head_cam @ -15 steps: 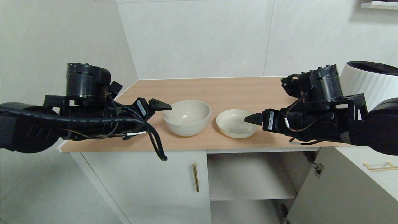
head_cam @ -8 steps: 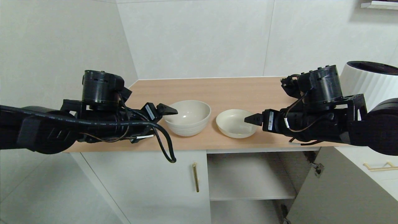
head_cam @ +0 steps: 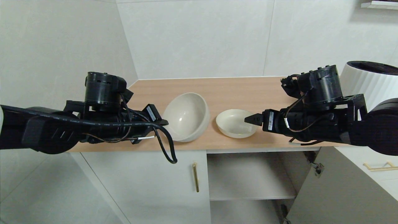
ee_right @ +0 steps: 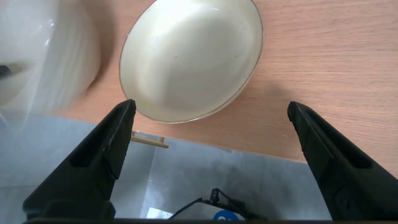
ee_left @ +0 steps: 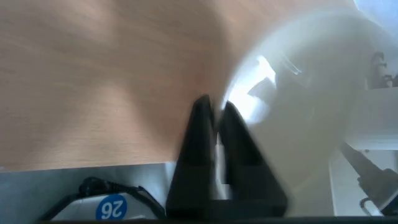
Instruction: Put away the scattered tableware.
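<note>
Left hand: my left gripper point(head_cam: 163, 122) is closed tight on the rim of the large bowl point(head_cam: 186, 116). In the left wrist view the two fingers point(ee_left: 200, 124) stand nearly together with the rim pinched between them.
Large bowl: white and deep, tilted steeply on its side, with its mouth turned toward my left arm and upward. The inside shows plain glaze with one glint of light point(ee_left: 264, 71). Its lower side sits near the counter's front edge, and I cannot tell whether it touches the wood.
Right hand: my right gripper point(head_cam: 250, 119) is spread wide. Its fingers are well apart in the right wrist view and grip nothing. Its tip hangs over the right rim of the shallow dish point(head_cam: 234, 123).
Shallow dish: cream, upright and flat on the counter point(head_cam: 217, 90), just to the right of the large bowl with a narrow strip of wood between them. Its inside point(ee_right: 189, 59) is plain glaze.
Counter edges: both vessels stand close to the front edge, and wood runs from behind them to the tiled wall.
Cupboard below: the left door point(head_cam: 149, 186) is shut, with a brass handle point(head_cam: 195, 177). The right door point(head_cam: 339, 189) is swung open, and one shelf board point(head_cam: 248, 186) shows inside, directly under the dish.
Right side: a tall white ribbed vessel point(head_cam: 370, 81) stands just behind my right arm.
</note>
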